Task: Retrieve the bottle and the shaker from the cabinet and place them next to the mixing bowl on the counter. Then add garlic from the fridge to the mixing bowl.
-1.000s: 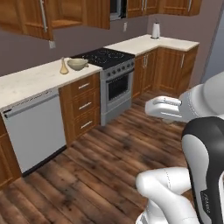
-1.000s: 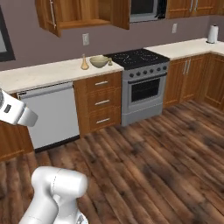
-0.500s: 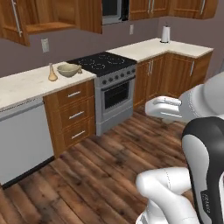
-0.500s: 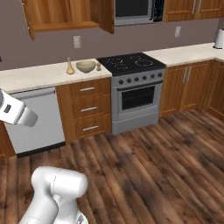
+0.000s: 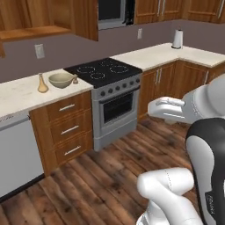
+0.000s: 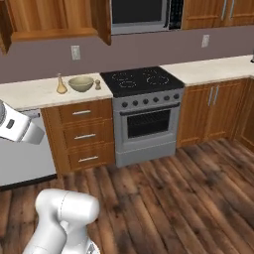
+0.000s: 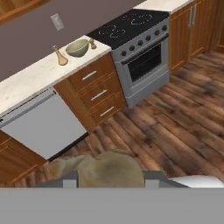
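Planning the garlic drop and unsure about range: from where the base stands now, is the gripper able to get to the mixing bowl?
Probably not yet. The mixing bowl sits on the counter across open wood floor, and the gripper, shut on the garlic, hangs near the robot's body. Nothing blocks the way; the base likely needs to drive closer.

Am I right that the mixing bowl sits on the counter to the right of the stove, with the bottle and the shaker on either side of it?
Not quite: the mixing bowl sits on the counter to the left of the stove, not the right, as the right base view shows. The rest holds: the bottle stands on one side of it and the shaker on the other.
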You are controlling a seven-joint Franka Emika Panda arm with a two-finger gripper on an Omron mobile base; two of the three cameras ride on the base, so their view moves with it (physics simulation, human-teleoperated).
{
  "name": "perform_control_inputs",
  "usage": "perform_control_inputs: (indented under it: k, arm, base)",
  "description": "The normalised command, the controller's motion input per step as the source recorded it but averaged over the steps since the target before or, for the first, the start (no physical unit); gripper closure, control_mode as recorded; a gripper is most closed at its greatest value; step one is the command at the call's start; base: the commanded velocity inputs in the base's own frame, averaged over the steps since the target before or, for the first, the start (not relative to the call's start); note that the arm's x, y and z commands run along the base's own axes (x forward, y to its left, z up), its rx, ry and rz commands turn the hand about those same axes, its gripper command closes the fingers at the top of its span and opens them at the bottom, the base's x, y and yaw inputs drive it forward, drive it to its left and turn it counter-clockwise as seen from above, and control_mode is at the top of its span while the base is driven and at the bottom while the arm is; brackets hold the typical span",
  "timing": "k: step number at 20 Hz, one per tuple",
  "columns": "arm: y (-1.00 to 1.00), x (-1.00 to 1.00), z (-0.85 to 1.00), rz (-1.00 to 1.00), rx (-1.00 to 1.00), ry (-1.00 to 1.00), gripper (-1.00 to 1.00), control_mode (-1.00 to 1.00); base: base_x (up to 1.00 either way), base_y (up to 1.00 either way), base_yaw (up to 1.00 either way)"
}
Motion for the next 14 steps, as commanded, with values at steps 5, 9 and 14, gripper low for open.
perform_control_inputs:
  k: [5,9,14]
  arm:
    - [0.0,0.0,0.0,0.0,0.0,0.0,1.0,1.0]
    - [0.0,0.0,0.0,0.0,0.0,0.0,1.0,1.0]
    - [0.0,0.0,0.0,0.0,0.0,0.0,1.0,1.0]
  base:
    - [1.0,0.1,0.24]
    - [1.0,0.22,0.28]
    - [1.0,0.0,0.26]
